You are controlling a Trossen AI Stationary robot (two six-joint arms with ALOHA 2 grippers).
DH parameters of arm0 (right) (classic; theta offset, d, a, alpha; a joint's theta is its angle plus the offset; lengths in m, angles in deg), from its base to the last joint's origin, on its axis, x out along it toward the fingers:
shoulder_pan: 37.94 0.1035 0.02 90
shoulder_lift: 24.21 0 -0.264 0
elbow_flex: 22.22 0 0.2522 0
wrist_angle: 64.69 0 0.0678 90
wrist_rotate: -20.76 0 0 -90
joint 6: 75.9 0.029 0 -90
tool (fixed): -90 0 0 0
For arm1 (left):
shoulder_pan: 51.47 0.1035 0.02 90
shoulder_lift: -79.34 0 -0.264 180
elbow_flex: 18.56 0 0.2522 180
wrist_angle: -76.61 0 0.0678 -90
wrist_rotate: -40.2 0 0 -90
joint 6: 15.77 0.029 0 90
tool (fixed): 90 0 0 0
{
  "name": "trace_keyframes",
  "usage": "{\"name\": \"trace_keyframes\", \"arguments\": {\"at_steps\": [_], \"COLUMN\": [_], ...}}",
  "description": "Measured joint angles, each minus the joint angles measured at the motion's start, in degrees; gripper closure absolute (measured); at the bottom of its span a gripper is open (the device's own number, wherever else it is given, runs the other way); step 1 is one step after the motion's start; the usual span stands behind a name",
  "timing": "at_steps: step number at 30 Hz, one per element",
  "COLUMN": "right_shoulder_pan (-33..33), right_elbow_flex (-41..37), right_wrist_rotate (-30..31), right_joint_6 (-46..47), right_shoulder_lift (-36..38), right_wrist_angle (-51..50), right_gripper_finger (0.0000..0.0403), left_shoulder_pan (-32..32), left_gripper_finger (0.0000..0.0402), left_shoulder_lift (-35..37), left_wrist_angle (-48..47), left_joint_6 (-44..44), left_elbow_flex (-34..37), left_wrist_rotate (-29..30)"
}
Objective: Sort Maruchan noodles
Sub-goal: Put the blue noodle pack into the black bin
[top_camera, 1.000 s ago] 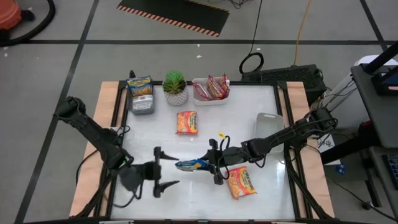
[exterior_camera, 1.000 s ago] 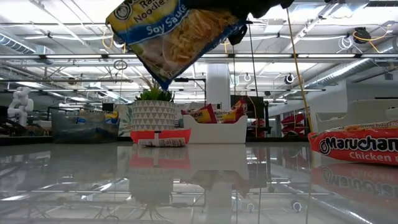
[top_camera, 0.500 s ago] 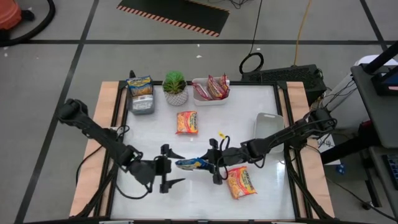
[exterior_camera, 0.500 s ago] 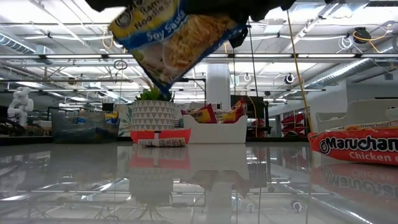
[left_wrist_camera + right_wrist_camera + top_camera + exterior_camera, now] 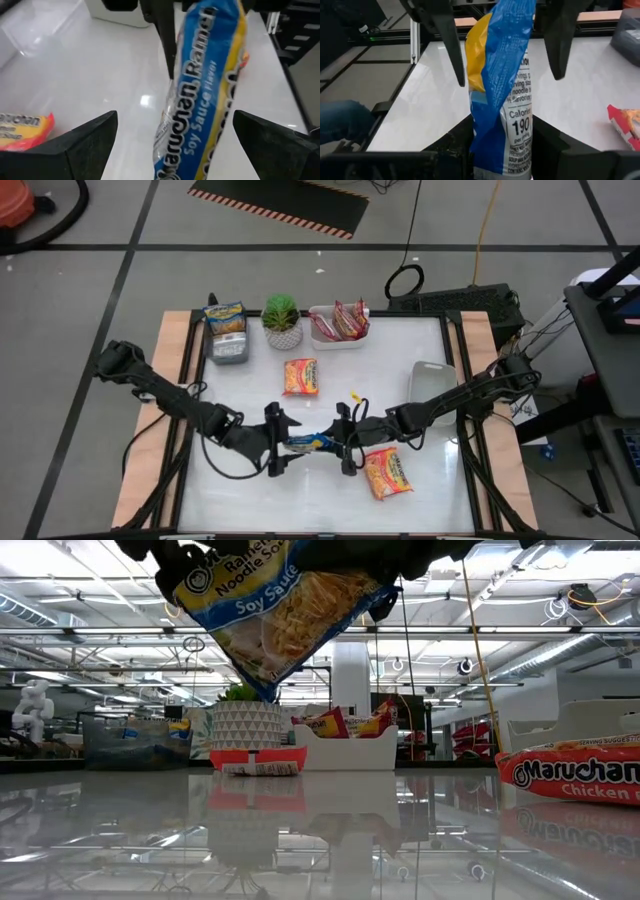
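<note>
So up top a blue-trimmed soy sauce packet (image 5: 275, 610) hangs tilted from a dark hand (image 5: 400, 552), clear of the shiny counter (image 5: 320, 830). Far behind and below the hand: a potted plant (image 5: 246, 720), a white tray (image 5: 350, 752) with red packets. Off to its lower right, an orange chicken packet (image 5: 575, 772) lies flat.

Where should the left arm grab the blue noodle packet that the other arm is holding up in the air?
Probably the free end of the blue noodle packet, the end pointing toward the left tool. The right tool is shut on the opposite end, holding the packet above the table. The left tool's open fingers already straddle that thin free edge, so it should come straight in from its own side and close across the flat faces.
</note>
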Motion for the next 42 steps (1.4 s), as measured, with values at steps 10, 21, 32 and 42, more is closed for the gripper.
{"name": "trace_keyframes", "arguments": {"at_steps": [10,21,32,42], "right_shoulder_pan": [0.0,-0.09,-1.01,-1.11], "right_elbow_flex": [0.0,0.0,-0.02,-0.02], "right_wrist_rotate": [0.02,0.26,-0.31,1.76], "right_joint_6": [0.16,0.25,-3.23,-5.02], "right_shoulder_lift": [0.0,0.0,0.0,0.69], "right_wrist_angle": [0.0,0.0,-0.07,-0.42], "right_gripper_finger": [0.0277,0.0277,0.0277,0.0229], "left_shoulder_pan": [1.13,1.06,0.01,0.01], "left_gripper_finger": [0.0061,0.0192,0.0288,0.0287], "left_shoulder_lift": [0.0,0.0,0.0,0.0], "left_wrist_angle": [0.03,0.15,0.02,-0.21], "left_joint_6": [-0.76,0.59,0.83,0.48], "left_elbow_flex": [0.0,0.0,0.05,0.09], "left_wrist_rotate": [-1.54,-3.84,-3.4,-3.44]}}
